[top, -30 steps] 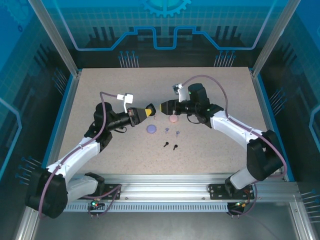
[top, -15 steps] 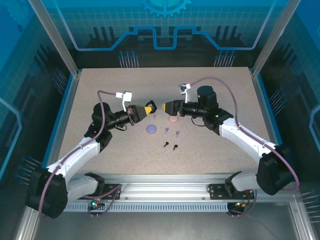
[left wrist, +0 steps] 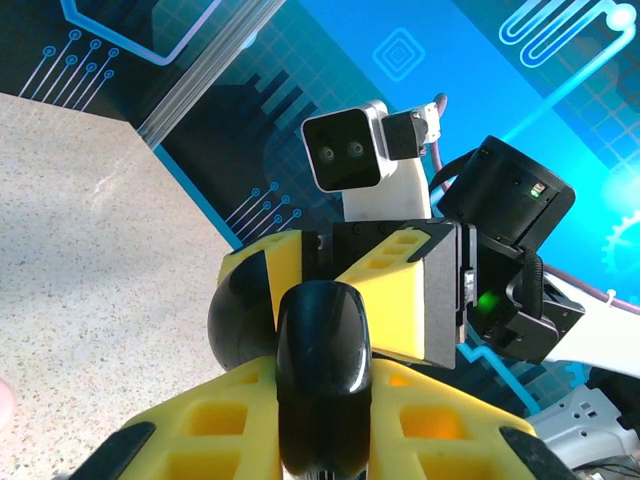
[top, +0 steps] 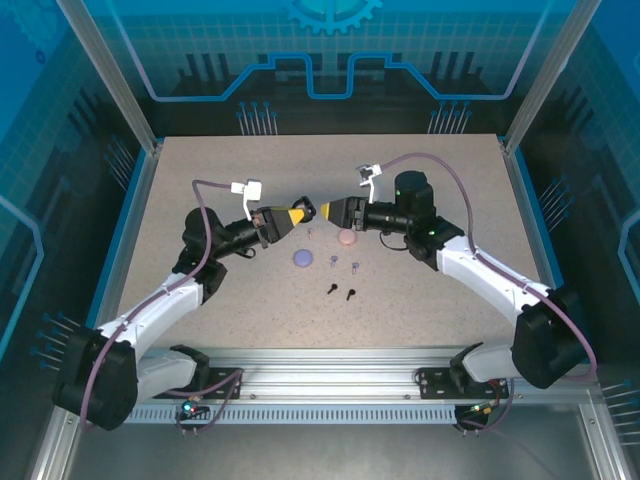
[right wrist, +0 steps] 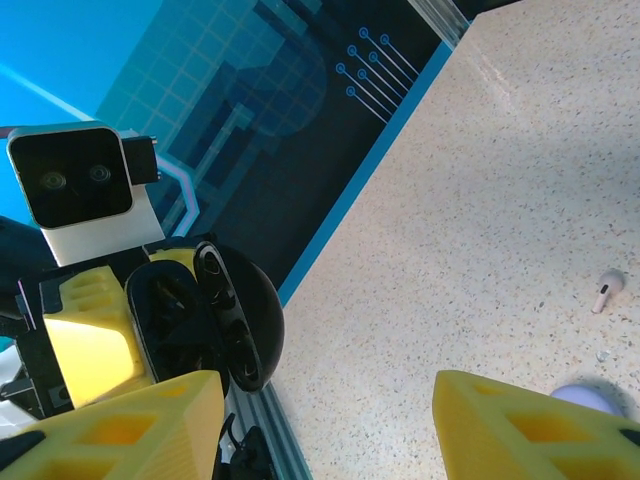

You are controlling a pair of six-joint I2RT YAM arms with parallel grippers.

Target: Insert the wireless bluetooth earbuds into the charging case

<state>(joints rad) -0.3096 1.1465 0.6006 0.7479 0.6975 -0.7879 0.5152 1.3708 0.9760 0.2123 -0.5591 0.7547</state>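
Left of the pink case [top: 346,238], the left gripper [top: 297,214] pinches the open black charging case [right wrist: 225,320], now closer to the spread right gripper [top: 328,212]. The black earbuds [top: 350,294] lie on the table near the pink case.

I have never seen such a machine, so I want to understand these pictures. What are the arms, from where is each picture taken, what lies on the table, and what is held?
These are two robot arms bolted at the near edge of a table. Each ends in a yellow two-finger gripper. One picture comes from a fixed camera above and behind the arms; the other two come from cameras on the wrists, looking along their own fingers. The left gripper is shut on a black case, seen open in the right wrist view. The right gripper faces it, open. On the table lie a pink case, a purple case, two purple earbuds and two black earbuds.
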